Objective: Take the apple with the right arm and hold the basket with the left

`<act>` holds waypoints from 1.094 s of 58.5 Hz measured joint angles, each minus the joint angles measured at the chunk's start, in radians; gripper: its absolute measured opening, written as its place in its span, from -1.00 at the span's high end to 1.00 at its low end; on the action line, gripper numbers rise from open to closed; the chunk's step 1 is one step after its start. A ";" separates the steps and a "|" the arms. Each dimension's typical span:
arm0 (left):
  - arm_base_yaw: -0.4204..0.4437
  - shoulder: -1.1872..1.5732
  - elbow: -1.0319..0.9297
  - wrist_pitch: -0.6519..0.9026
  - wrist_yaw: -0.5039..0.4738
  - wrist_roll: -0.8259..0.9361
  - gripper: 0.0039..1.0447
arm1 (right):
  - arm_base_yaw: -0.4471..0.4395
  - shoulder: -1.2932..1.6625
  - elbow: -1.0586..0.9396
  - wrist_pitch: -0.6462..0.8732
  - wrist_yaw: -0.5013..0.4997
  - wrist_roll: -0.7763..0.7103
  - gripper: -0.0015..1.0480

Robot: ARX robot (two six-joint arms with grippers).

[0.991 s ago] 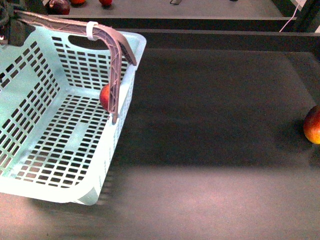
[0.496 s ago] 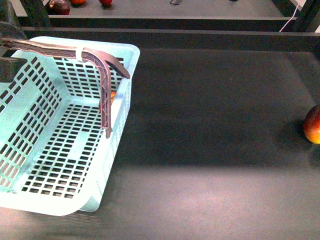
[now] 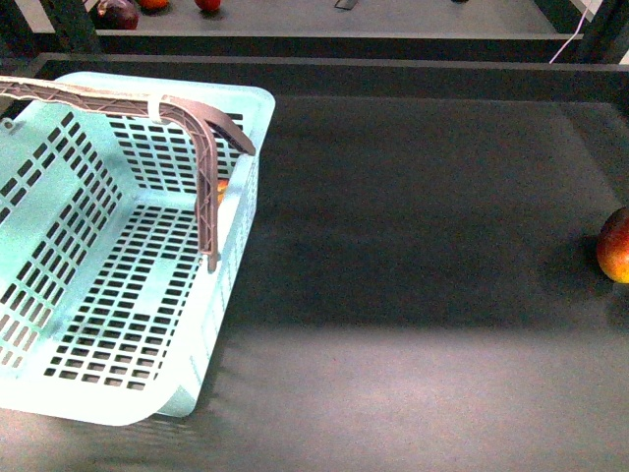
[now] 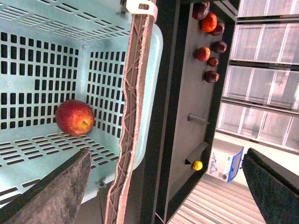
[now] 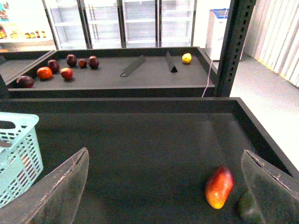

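Left arm gone; red apple (image 4: 74, 117) in mint basket (image 3: 246, 98).

Even indoor light, pale glare band across the dark bench (image 3: 413, 374), basket (image 3: 59, 393) near rim overexposed, pincer fingers (image 4: 51, 196) blurred close up.

The deep red apple (image 4: 75, 117) lay on the slotted floor inside the mint-aqua basket (image 4: 42, 56), beyond the left fingers.

Left end effector (image 4: 163, 186) spread wide open, dark padded fingers (image 4: 51, 196) well apart, nothing gripped. Right end effector (image 5: 163, 186) likewise gaping, fingers (image 5: 60, 191) splayed, empty. Neither arm shows in the front view.
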 joint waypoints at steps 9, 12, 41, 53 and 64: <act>-0.004 -0.005 0.000 -0.002 0.000 -0.004 -0.87 | 0.000 0.000 0.000 0.000 0.000 0.000 -0.83; 0.009 0.001 -0.078 0.223 0.087 0.203 -0.71 | 0.000 0.000 0.000 0.000 0.000 0.000 -0.83; 0.129 -0.301 -0.530 0.772 0.259 1.707 0.94 | 0.000 0.000 0.000 0.000 0.000 0.000 -0.83; 0.211 -0.441 -0.595 0.695 0.336 1.724 0.94 | 0.000 0.000 0.000 0.000 0.000 0.000 -0.83; 0.215 -0.511 -0.661 0.692 0.343 1.727 0.94 | 0.000 0.000 0.000 0.000 0.000 0.000 -0.83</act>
